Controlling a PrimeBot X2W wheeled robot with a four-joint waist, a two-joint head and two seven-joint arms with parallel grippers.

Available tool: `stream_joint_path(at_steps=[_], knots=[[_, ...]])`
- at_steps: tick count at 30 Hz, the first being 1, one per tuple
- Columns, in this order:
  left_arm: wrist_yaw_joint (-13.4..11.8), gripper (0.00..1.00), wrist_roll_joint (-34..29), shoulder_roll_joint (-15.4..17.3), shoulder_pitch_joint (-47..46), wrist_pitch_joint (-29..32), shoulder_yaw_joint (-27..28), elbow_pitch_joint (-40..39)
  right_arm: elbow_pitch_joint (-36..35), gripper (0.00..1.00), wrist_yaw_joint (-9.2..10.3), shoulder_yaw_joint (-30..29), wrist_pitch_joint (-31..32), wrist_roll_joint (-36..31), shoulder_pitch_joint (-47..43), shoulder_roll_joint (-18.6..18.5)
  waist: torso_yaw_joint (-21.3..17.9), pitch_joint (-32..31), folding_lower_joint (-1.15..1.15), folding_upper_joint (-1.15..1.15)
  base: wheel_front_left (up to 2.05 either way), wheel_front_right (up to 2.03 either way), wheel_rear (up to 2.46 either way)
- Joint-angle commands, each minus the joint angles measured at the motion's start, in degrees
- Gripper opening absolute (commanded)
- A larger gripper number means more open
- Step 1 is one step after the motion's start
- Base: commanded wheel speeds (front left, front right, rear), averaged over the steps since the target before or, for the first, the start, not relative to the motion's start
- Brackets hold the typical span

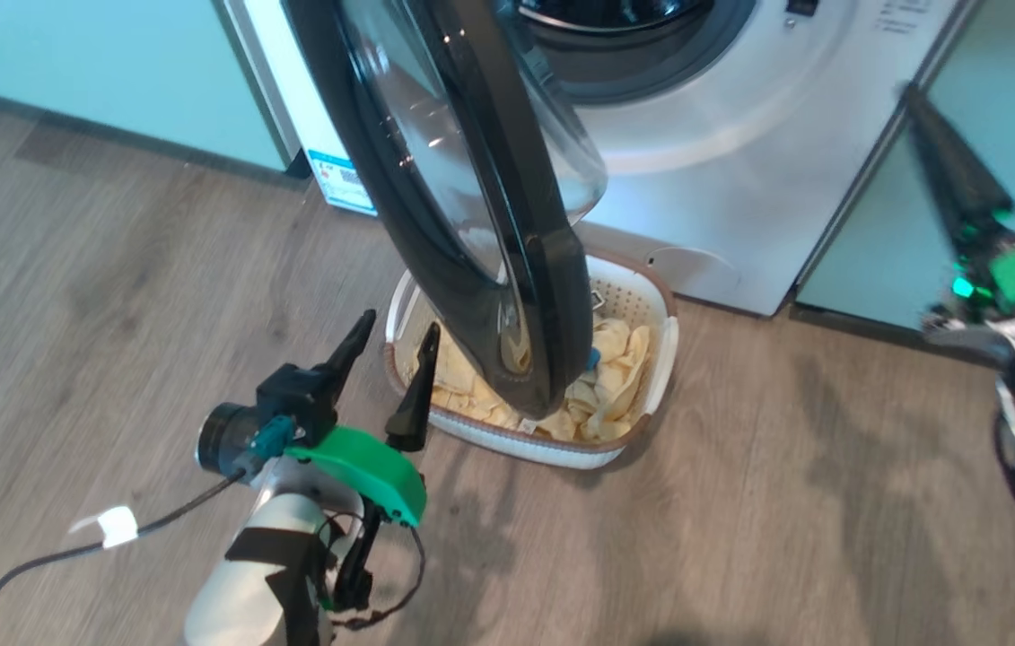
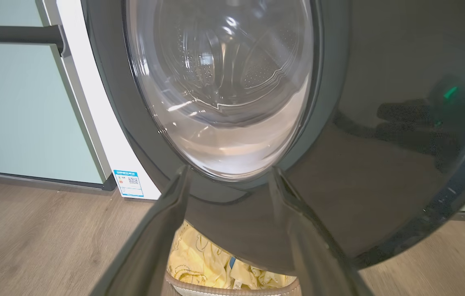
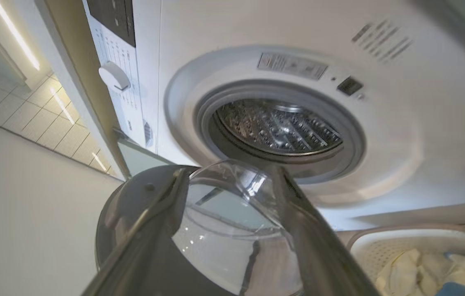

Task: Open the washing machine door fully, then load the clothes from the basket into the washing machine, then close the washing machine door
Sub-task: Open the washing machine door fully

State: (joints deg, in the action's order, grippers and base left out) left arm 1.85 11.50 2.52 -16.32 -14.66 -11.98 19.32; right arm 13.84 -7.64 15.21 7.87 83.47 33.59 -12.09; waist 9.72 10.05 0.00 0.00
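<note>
Head view first: grey-brown wood floor (image 1: 740, 502), pale green cabinets (image 1: 94, 63) on either side, and the white washing machine (image 1: 740, 161) standing between them. Its door (image 1: 471, 224) is swung partway out, nearly edge-on, hanging right over the basket (image 1: 664, 350) on the floor in front of the machine. The yellow clothes (image 1: 615, 377) lie in that basket, partly hidden behind the door's black rim. The left gripper (image 1: 401, 323) reaches up from lower left, fingers parted and holding nothing, its tips just beside the basket's near-left corner and the door's lower edge. At the far right the right gripper (image 1: 920, 103) is blurred and cut off by the frame, with one dark finger pointing up along the machine's right side, well apart from the door. Left wrist view now: two fingers splayed wide, the door's glossy outer face close in front, the glass bowl (image 2: 224, 90) at its middle, a blue-edged sticker (image 2: 128, 183) low on the machine, and clothes peeking out below the door. Right wrist view, tilted: fingers spread and empty, the door's glass bulging beyond them, the steel drum (image 3: 277, 127) open inside its grey gasket (image 3: 351, 135), a white dial (image 3: 114, 76) up left, and the basket's corner at lower right.
</note>
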Motion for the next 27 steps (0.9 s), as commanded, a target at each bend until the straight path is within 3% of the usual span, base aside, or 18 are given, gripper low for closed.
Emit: stream_joint_path(at_steps=[1, 9, 13, 16, 27], knots=[[-0.2, 1.0, -0.2, 1.4, -0.5, -0.3, 2.4, -1.5, -2.9, 1.0, 0.15, -0.6, -3.4, -2.7, -0.8, -1.3, -0.8, -0.9, 0.0, 0.0, 0.0, 0.0, 0.0], [-0.5, 1.0, 0.3, 2.2, 1.1, -0.3, 3.5, -1.0, -3.1, 1.0, 0.15, -3.2, -17.6, -19.8, -9.9, -7.0, -3.2, -3.2, 0.0, 0.0, 0.0, 0.0, 0.0], [-0.6, 1.0, 0.7, 2.9, 1.9, -0.3, 4.1, -0.8, -2.8, 1.0, 0.15, -6.7, -21.0, -30.1, -14.5, -7.5, -4.5, -3.9, 0.0, 0.0, 0.0, 0.0, 0.0], [-0.9, 1.0, 1.0, 3.6, 2.4, -0.3, 4.6, -0.6, -3.5, 1.0, 0.15, -10.6, -22.0, -38.4, -18.2, -5.8, -5.4, -4.5, 0.0, 0.0, 0.0, 0.0, 0.0], [-2.2, 1.0, 2.1, 5.2, 4.4, 0.6, 6.0, -1.7, -12.0, 1.0, 0.15, -21.2, -20.9, -57.6, -31.6, 4.0, -6.9, -6.0, 0.0, 0.0, 0.0, 0.0, 0.0]])
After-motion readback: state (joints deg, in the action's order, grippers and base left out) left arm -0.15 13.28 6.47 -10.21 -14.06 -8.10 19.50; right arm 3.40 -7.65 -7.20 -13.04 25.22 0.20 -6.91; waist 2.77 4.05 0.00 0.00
